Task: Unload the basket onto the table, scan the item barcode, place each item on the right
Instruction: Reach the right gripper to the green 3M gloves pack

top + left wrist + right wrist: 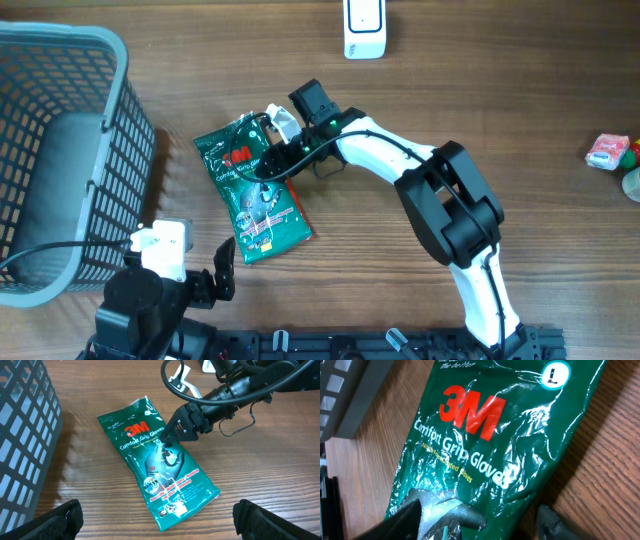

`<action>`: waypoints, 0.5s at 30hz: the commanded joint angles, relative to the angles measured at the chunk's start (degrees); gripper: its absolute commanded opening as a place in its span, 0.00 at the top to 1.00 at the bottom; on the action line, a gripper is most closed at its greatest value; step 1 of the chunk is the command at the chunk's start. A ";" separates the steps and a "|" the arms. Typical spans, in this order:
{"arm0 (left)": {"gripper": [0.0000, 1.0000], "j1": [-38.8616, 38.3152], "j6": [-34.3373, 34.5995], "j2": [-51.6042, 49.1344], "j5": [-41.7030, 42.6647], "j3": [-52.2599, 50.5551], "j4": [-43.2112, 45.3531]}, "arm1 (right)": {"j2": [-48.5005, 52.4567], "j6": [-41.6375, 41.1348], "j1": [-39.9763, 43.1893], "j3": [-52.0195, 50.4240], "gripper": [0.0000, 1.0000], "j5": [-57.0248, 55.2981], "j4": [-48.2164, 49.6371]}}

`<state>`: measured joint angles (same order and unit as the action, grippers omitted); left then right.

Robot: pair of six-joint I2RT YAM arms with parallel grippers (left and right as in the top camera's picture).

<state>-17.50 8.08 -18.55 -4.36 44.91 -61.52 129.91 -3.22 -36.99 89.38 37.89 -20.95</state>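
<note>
A green 3M glove packet point(255, 190) lies flat on the wooden table point(480, 90), just toward 9 o'clock from the middle of the overhead view. Its long axis runs from about 11 o'clock to 5 o'clock. The printed front faces up (the red logo, "Comfort Grip Gloves" and a round "L" mark read clearly in the right wrist view), and no barcode shows on this side.

The right arm reaches in from 5 o'clock, and the right hand point(266, 168) is down over the packet's upper half. Its fingers stand apart, not clamped. In its own camera, one dark fingertip point(407, 520) sits over the crinkled film, while the other is beside the packet's edge above bare wood. Whether either tip touches the film I cannot tell.

The left hand point(185, 262) hangs at 7 o'clock, spread wide and holding nothing, near the packet's lower end.

A grey mesh basket point(110, 150) fills the 9 o'clock side. A white device point(364, 28) stands at 12 o'clock, and a small pink packet point(607, 150) lies at 3 o'clock.
</note>
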 commanded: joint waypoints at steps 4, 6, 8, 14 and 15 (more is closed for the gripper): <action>0.00 0.26 0.33 0.00 0.48 0.44 0.13 | 1.88 0.20 -3.56 -0.20 0.77 -0.57 -0.72; 0.00 0.26 0.33 0.00 0.48 0.44 0.13 | 1.88 0.00 -5.07 -0.20 0.96 -6.16 -0.70; 0.00 0.26 0.33 0.00 0.48 0.44 0.13 | 1.46 -1.42 -4.83 0.09 0.96 -10.51 -1.79; 0.00 0.26 0.33 0.00 0.48 0.44 0.13 | -5.70 -1.22 -1.57 0.94 0.96 -10.67 -7.45; 0.00 0.26 0.33 0.00 0.48 0.44 0.13 | -7.23 -1.27 -1.49 0.94 0.86 -10.71 -8.63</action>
<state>-17.50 8.08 -18.55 -4.38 44.91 -61.52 128.60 -4.25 -39.18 89.38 28.82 -27.81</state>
